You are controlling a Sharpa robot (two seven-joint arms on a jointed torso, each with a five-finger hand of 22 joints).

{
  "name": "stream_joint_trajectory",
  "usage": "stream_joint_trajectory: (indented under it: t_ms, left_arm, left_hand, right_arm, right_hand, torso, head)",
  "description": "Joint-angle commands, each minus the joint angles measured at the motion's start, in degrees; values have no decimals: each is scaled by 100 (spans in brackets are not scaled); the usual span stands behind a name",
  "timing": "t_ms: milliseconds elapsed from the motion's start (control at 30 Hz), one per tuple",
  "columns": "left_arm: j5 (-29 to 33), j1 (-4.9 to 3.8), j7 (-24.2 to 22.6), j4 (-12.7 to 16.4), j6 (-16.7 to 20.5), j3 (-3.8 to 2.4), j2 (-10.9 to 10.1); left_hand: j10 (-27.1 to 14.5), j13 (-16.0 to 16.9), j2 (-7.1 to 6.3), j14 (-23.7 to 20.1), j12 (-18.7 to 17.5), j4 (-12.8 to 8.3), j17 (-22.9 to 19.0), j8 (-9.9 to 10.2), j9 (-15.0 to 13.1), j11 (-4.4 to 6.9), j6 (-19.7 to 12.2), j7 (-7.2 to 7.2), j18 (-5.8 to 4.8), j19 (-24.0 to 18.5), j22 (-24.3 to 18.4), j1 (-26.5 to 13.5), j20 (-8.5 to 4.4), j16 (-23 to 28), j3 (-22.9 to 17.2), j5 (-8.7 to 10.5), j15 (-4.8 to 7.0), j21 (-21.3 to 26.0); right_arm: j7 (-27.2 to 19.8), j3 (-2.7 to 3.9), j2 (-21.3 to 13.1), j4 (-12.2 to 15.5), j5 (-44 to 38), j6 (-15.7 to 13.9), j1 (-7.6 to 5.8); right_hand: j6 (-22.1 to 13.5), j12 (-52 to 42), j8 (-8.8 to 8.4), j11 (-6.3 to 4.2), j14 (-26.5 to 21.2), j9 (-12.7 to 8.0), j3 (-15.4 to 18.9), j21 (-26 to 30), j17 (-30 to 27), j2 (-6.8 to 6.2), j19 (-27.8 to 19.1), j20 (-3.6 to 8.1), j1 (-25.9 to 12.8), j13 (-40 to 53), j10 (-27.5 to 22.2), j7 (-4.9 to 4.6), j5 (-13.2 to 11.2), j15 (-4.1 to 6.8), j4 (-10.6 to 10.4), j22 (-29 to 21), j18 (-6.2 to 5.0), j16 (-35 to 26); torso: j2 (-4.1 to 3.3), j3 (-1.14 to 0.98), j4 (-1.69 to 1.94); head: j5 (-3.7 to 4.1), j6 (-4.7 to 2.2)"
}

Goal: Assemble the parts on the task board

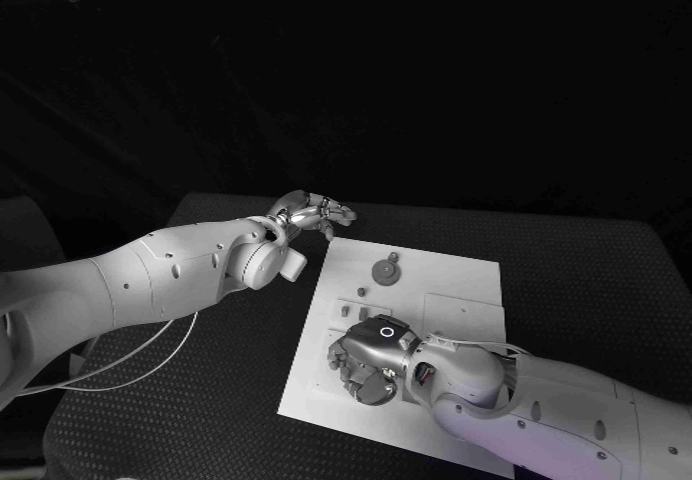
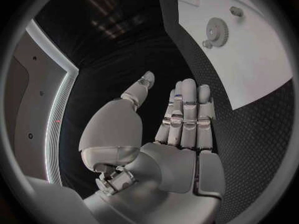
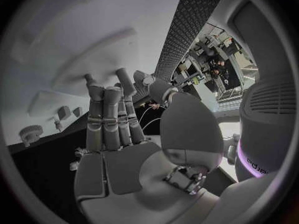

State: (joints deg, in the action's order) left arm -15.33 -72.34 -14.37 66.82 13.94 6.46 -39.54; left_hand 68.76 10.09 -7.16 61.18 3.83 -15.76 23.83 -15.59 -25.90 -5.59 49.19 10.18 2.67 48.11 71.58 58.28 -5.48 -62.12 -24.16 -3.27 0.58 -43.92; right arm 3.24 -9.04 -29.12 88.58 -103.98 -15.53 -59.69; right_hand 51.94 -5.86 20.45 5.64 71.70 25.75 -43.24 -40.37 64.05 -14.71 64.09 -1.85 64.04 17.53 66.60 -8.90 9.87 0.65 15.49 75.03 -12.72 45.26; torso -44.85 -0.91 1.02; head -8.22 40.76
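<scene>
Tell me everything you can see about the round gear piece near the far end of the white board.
The gear is a small grey toothed disc with a raised hub in its middle, lying flat on the white task board near its far edge. In the left wrist view its toothed rim shows clearly, with a small peg beside it. Its material cannot be told. Neither hand touches it; the left hand is off the board's far corner.
</scene>
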Motion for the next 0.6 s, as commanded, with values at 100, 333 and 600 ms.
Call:
stream_joint_trajectory:
  t_ms: [100, 333, 600]
  left_arm:
    - [29, -8, -34, 11, -100, -4, 7]
    - [29, -8, -32, 8, -99, -4, 3]
    - [29, -8, -26, -14, -98, -4, -11]
  left_hand:
    - [-37, -6, 62, 26, 24, 24, 10, -16, 11, -22, -47, 7, 88, 7, 6, -9, -70, -8, 26, 21, 0, 38]
    - [-36, -7, 64, 26, 25, 28, 13, -5, 18, -22, -72, 17, 88, 8, 9, -13, -70, -8, 27, 22, 0, 41]
    - [-36, -8, 62, 26, 25, 27, 14, -3, 19, -22, -79, 19, 88, 8, 10, -13, -70, -7, 28, 22, 0, 42]
  right_arm:
    - [-23, -18, -20, -33, 65, -68, 22]
    - [-12, -18, -100, -19, 141, -358, 20]
    - [-365, -10, -380, 178, 1189, -755, -116]
  right_hand:
    - [-145, 86, -85, 49, -130, -37, 132, -30, -42, -96, -125, -22, -31, -37, -173, -52, -16, -36, 8, 115, -228, 76]
    - [-647, 166, -307, 253, -656, -160, 300, -17, -92, -206, -554, -155, 10, -244, -814, -206, -153, -230, 47, 132, -184, 260]
    - [-893, -21, -315, 265, -927, -171, 951, -150, -208, -238, -785, -242, -449, -378, -1226, -20, -621, -252, 13, 131, -185, 552]
  torso:
    - [-1, -2, 0]
    - [0, 3, 6]
    - [3, 1, 5]
  head:
    - [2, -6]
    - [8, -9]
    - [62, -61]
